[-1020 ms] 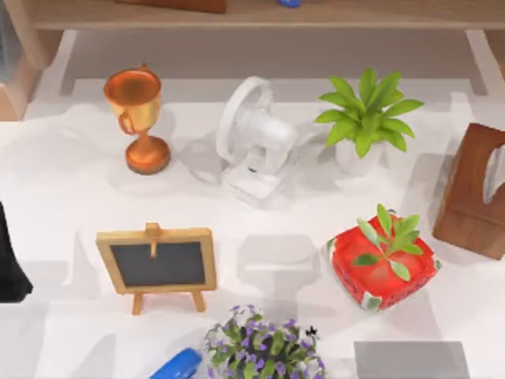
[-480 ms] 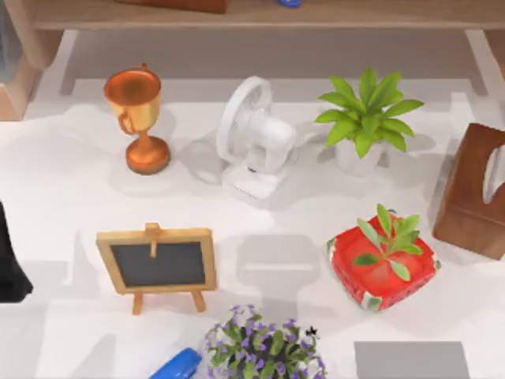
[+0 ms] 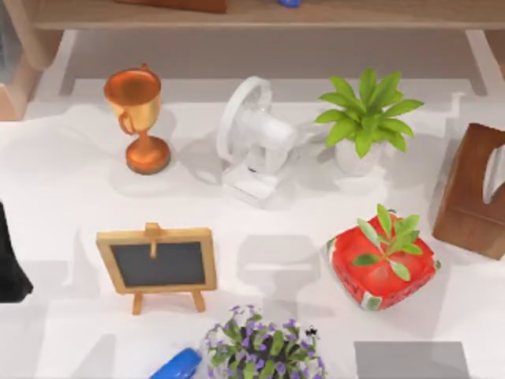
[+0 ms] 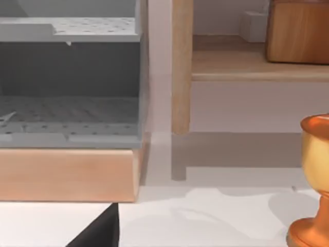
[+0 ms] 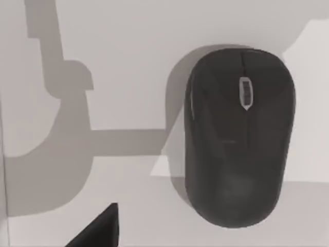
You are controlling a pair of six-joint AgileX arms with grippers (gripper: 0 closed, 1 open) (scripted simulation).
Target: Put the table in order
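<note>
White table (image 3: 71, 197), blank chalkboard easel (image 3: 158, 264), unlabelled black mouse (image 5: 237, 134), gripper state cannot tell

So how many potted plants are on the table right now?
3: a green one in a white pot at back right, one in a red pot at right, and a purple-flowered one at the front edge, cut off.

Overhead camera; two low wrist close-ups

Left arm (image 3: 9, 264): plain black, matte mass at top view's left edge, outline tapering upward; no cables, screws or markings discernible. Wrist views: black wedge-shaped corner (image 4: 100, 230) (image 5: 97, 229), possibly gripper body, sharp straight edge, no detail.
</note>
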